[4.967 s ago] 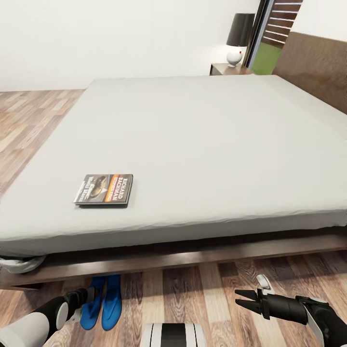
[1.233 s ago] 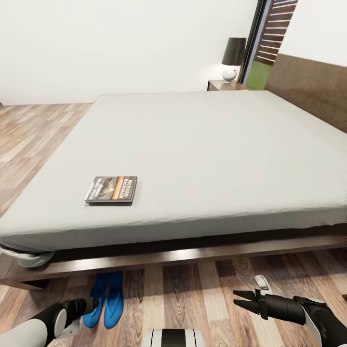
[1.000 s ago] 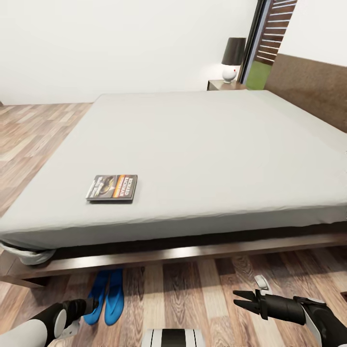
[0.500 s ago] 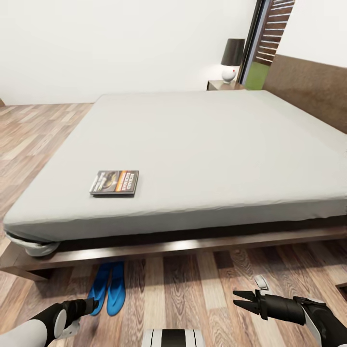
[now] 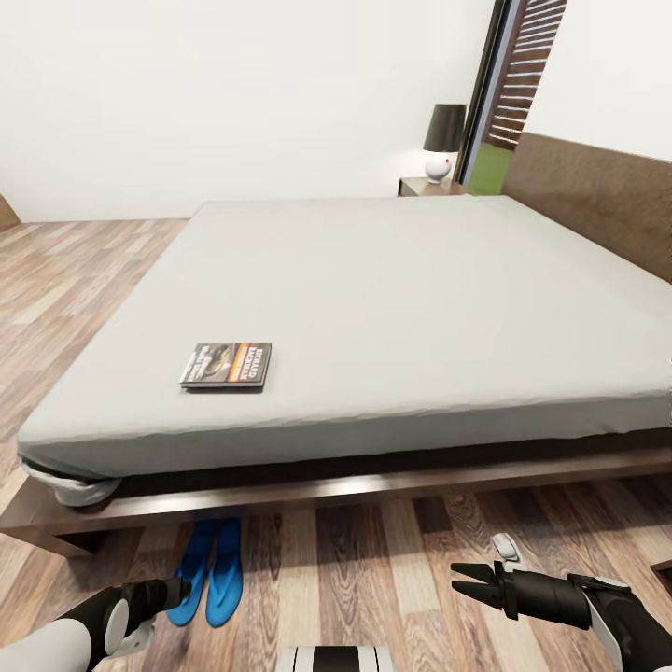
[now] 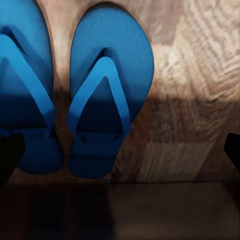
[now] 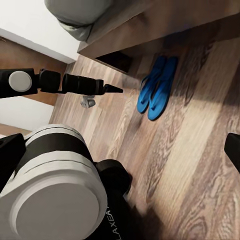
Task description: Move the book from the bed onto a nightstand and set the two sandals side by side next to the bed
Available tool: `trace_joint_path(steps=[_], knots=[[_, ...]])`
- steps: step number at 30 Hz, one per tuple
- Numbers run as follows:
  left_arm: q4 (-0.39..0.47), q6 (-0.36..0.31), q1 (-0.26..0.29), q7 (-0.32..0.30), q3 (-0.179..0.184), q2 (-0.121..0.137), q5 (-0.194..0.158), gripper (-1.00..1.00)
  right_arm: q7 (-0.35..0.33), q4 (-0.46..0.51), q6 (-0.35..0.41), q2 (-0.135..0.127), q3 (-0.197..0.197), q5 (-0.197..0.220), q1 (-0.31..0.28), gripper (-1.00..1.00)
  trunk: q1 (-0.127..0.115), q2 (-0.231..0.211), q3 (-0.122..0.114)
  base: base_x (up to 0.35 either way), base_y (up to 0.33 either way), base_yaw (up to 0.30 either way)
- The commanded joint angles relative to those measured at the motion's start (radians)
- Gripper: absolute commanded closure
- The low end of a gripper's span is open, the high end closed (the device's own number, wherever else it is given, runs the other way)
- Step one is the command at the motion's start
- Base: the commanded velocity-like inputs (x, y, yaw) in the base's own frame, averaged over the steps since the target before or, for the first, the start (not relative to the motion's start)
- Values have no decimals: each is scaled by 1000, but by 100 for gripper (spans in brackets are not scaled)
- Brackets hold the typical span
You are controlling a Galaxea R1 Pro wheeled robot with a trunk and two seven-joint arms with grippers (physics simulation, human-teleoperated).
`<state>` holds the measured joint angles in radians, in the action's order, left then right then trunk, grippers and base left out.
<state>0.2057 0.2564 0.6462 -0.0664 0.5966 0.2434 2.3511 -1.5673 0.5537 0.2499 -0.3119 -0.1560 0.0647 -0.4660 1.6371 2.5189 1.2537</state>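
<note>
A book of clear thickness is lying at ten o'clock; its edge is judged graspable. Both grippers are spread, empty.

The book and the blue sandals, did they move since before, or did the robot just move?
Mostly the robot's view moved: it pulled back and swung a little, so more floor shows. The book lies at the same spot on the bed, and the sandals stay side by side on the floor by the bed frame. The left gripper and right gripper hold nothing, as before.
</note>
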Motion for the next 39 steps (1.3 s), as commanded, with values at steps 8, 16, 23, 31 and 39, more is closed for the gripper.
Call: trace_joint_path(steps=[8, 16, 23, 31, 39], knots=[[3, 8, 0, -2, -1, 0, 5, -100, -3, 0, 11, -1, -1, 1, 0, -100, -2, 0, -11, 0, 0, 0], [1, 11, 0, -1, -3, 0, 5, -100, -3, 0, 11, -1, -1, 1, 0, -100, -2, -1, -15, 0, 0, 0], [-24, 14, -2, 0, -3, -1, 5, -100, -3, 0, 11, -1, -1, 1, 0, -100, -2, -1, -15, 0, 0, 0], [-77, 15, -2, 32, -3, 0, 5, -100, -3, 0, 11, -1, -2, 2, 0, -100, -5, -2, -42, 0, 0, 0], [-120, 15, -2, 51, -3, 0, 5, -100, -3, 0, 11, -1, -2, 3, 0, -100, -7, -3, -57, 0, 0, 0]])
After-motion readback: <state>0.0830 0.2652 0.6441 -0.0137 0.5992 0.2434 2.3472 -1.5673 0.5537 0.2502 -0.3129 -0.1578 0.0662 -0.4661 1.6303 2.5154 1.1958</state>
